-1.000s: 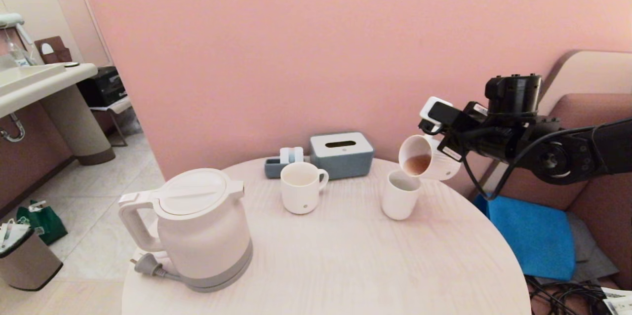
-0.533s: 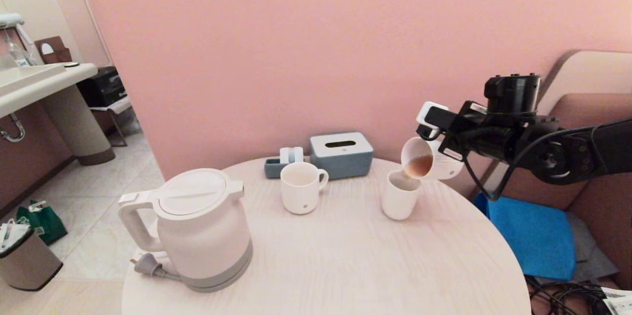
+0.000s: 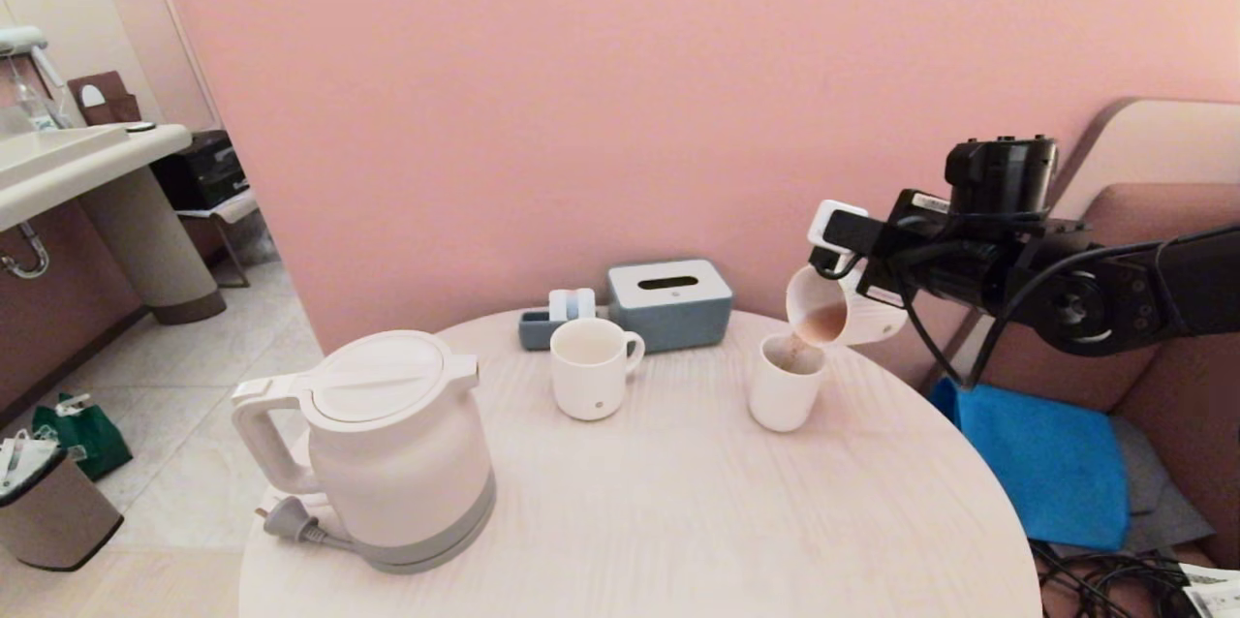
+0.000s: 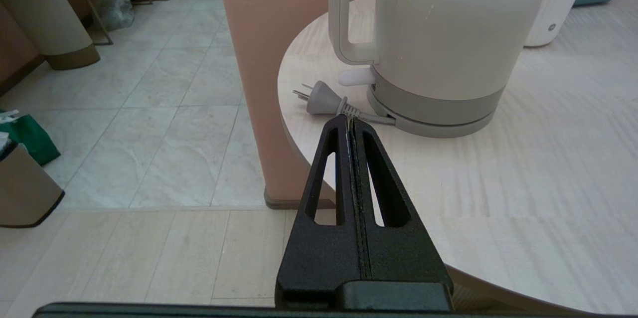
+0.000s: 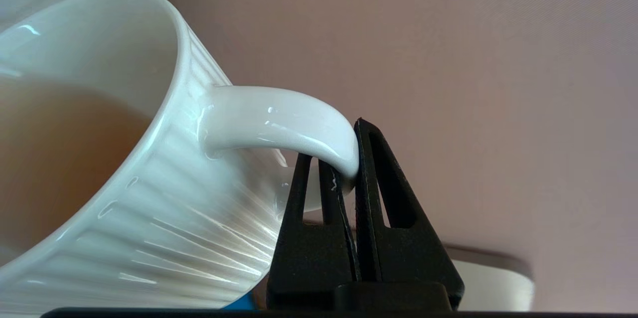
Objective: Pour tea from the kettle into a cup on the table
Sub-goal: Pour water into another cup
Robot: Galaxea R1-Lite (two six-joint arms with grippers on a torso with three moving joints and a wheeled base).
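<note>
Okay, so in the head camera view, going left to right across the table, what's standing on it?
kettle → cup → tissue box → slim cup. The tilted mug in the right gripper jaws overlaps the slim cup, so it is left out.
</note>
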